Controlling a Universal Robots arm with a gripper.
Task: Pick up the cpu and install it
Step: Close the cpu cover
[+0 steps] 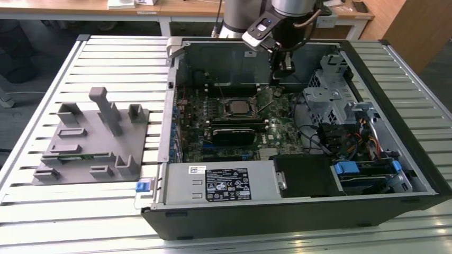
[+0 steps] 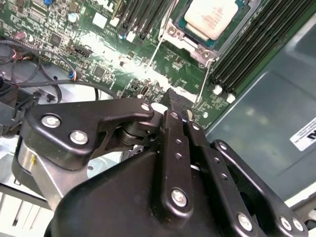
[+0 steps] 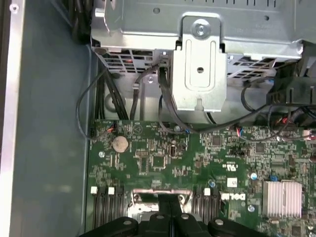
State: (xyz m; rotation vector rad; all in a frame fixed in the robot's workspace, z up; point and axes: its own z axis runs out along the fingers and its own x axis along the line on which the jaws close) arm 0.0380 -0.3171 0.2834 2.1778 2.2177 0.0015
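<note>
Cpu sits in its socket in the second wrist view; hand (fingers together, empty) hovers beside.

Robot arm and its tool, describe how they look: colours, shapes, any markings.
The arm is a silvery-grey metal tube ending in black wrist parts, with a small silvery box mounted at the wrist. The tool is matte black, made of flat hinged linkage bars joined by silver screws and tapering to two narrow fingers. No markings are visible on it.
</note>
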